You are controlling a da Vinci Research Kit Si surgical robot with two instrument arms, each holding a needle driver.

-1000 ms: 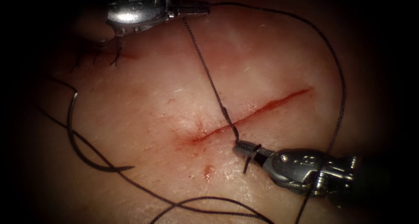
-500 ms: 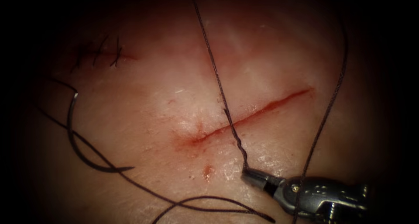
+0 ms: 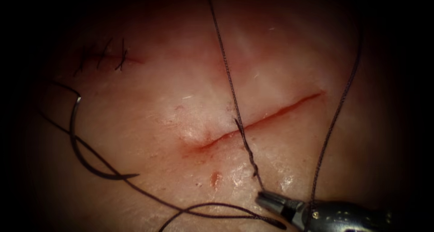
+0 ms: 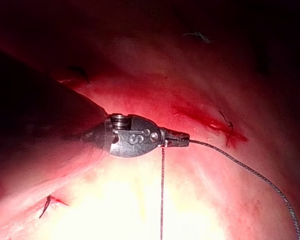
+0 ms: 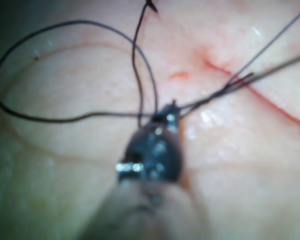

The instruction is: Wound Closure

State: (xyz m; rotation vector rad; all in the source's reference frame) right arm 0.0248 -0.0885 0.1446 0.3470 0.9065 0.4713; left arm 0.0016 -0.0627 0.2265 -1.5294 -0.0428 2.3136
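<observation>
Leftmost, at about nine o'clock in the endoscope view, the needle [image 3: 79, 144] lies free on the tissue [image 3: 149, 96], well left of the cut [image 3: 262, 119], held by neither tool and not in the tissue; its swaged end fades into shadow. Old stitches [image 3: 101, 55] sit at ten o'clock, half lost in the dark rim. Thread [image 3: 230, 85] runs taut from twelve o'clock down across the cut's middle, twisted on itself just below the cut; a second strand drops at three o'clock, and slack loops trail along six o'clock.

Left tool [image 4: 176, 141], seen in its wrist view: fingers pressed together, pinching the thread at their tips, one strand leading away, one hanging down.

Right tool [image 3: 271, 200], at five o'clock in the endoscope view, body cut off by the frame edge: fingers pinched on the thread's twisted end, below the cut. Its wrist view is blurred; the fingertips there are hard to make out.
</observation>
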